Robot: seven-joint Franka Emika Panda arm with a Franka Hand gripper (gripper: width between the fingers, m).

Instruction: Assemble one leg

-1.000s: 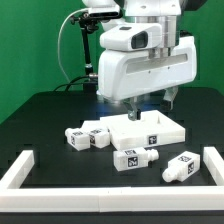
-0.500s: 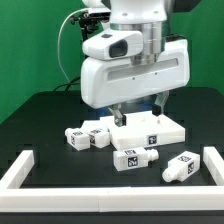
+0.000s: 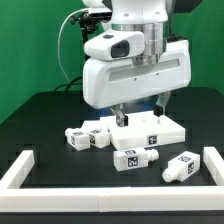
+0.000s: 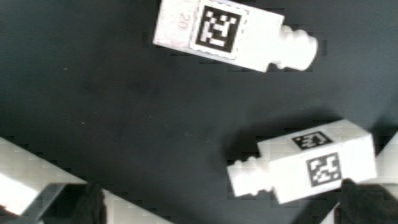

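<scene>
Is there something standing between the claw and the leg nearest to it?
Nothing visible does. The claw hangs open. In the wrist view the nearest leg lies on bare black table, and another leg lies apart from it.

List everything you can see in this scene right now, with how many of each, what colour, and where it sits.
legs: four, white with black-and-white tags, lying on the table; two side by side toward the exterior view's left, two in front of the panel.
square panel: one, white, flat on the table, centre, behind the front legs.
rails: white, along the table's front and both sides.
table: one, black.
backdrop: green, behind everything.
arm: one, white, hanging above the table near the front legs; jaws spread apart, holding nothing.
</scene>
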